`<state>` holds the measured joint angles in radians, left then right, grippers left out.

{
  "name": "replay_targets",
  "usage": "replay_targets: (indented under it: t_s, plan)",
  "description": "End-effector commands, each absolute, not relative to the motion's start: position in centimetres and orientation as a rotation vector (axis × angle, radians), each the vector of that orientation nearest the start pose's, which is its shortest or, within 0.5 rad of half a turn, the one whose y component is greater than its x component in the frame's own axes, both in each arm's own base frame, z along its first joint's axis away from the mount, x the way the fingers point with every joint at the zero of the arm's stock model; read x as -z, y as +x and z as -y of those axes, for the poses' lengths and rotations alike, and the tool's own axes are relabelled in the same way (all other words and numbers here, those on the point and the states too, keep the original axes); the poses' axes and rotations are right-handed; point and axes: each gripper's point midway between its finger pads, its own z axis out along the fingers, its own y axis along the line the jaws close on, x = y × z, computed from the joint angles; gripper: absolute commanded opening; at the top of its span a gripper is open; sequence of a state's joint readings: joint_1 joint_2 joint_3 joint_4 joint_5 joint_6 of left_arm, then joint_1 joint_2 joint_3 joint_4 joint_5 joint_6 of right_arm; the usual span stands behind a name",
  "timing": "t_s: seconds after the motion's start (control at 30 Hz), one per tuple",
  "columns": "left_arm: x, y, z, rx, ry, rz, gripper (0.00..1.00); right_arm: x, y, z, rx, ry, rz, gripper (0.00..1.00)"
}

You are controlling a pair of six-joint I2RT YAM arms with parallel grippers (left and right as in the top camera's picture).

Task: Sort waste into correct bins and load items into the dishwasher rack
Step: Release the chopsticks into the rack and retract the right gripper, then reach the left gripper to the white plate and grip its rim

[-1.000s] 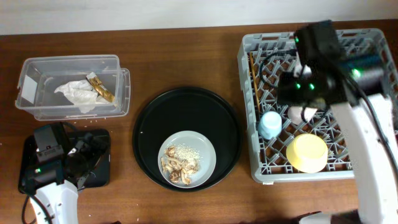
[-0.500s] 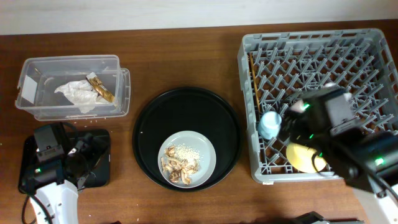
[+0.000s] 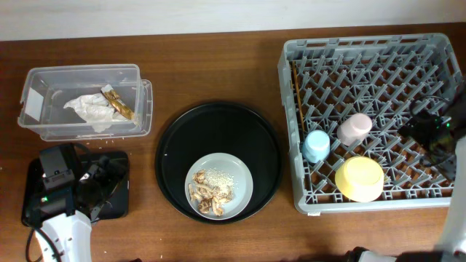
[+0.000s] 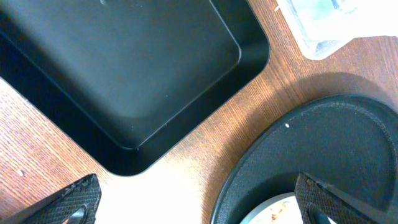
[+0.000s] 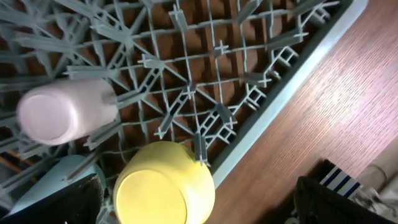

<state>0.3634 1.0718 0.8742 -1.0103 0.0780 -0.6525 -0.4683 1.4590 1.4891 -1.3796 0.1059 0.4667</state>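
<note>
The pale grey-green round plate (image 3: 239, 173), with food scraps (image 3: 207, 197) on it, is set on the round black tray (image 3: 166, 145), to the right of the left gripper (image 4: 199, 202), which is nearer. Its jaws are spread wide and empty. So, seemingly, are those of the right gripper (image 5: 202, 202), held over the dishwasher rack (image 3: 287, 87).

Rack (image 3: 364, 42) at right holds the bowl (image 3: 359, 178); plate (image 3: 241, 182) (scraps (image 3: 207, 198) on it) lies on the central round tray (image 3: 218, 124)

Fingertips of left tool (image 4: 196, 208) and right tool (image 5: 196, 208) cropped by bottom edges; chopsticks (image 3: 296, 94) mostly behind rack (image 3: 364, 39) pegs.
</note>
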Motion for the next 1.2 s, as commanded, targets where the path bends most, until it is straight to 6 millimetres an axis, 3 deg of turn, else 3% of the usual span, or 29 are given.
replay_targets:
  t_s: [0.0,0.2,0.37,0.5,0.53,0.57,0.63,0.7,0.73,0.8,0.9,0.97,1.0,1.07,1.13,1.17]
  plan:
    - [-12.7,22.2,-7.1,0.189,-1.358,-2.436,0.99,-18.1,25.5,14.9,0.152,1.363,-2.674,0.99]
    - [-12.7,22.4,-6.4,0.244,-1.351,-2.443,0.99,-14.2,26.1,15.3,0.158,1.417,-2.806,0.99]
    - [-12.8,22.5,-6.0,0.276,-1.345,-2.447,0.99,-13.9,26.2,15.3,0.158,1.421,-2.814,0.99]
    - [-12.8,22.5,-5.7,0.301,-1.343,-2.453,0.99,-13.9,27.5,15.8,0.139,1.397,-2.760,0.99]
    - [-12.7,22.2,-4.8,0.361,-1.348,-2.481,0.99,-13.9,27.5,15.8,0.139,1.398,-2.760,0.99]
    - [-13.2,22.7,-2.8,0.515,-1.217,-2.529,0.99,-13.9,27.5,15.8,0.139,1.398,-2.760,0.99]
    - [-15.6,24.5,1.9,0.817,-0.691,-2.562,0.99,-13.9,27.6,15.8,0.139,1.398,-2.759,0.99]
    - [-15.9,24.1,5.1,0.889,-0.479,-2.609,0.99,-13.9,27.5,15.8,0.139,1.398,-2.760,0.99]
    - [-16.1,23.5,7.7,0.890,-0.312,-2.661,0.99,-13.9,27.5,15.8,0.139,1.398,-2.760,0.99]
    - [-17.2,23.2,10.6,0.778,-0.110,-2.708,0.99,-13.9,27.5,15.8,0.139,1.398,-2.760,0.99]
    - [-20.9,23.3,14.4,0.438,0.094,-2.736,0.99,-13.9,27.6,15.8,0.139,1.398,-2.759,0.99]
    - [-21.4,23.2,16.9,0.284,0.203,-2.766,0.99,-13.9,27.6,15.8,0.139,1.398,-2.759,0.99]
    - [-21.0,23.3,18.1,0.230,0.247,-2.778,0.99,-13.9,27.5,15.8,0.139,1.398,-2.760,0.99]
    - [-17.9,23.2,21.2,0.133,0.384,-2.824,0.99,-13.9,27.5,15.8,0.139,1.398,-2.760,0.99]
    - [-15.4,23.2,22.1,0.070,0.426,-2.882,0.99,-13.9,27.5,15.8,0.139,1.398,-2.760,0.99]
    - [-13.1,23.6,22.5,0.017,0.385,-2.941,0.99,-13.9,27.5,15.8,0.139,1.398,-2.760,0.99]
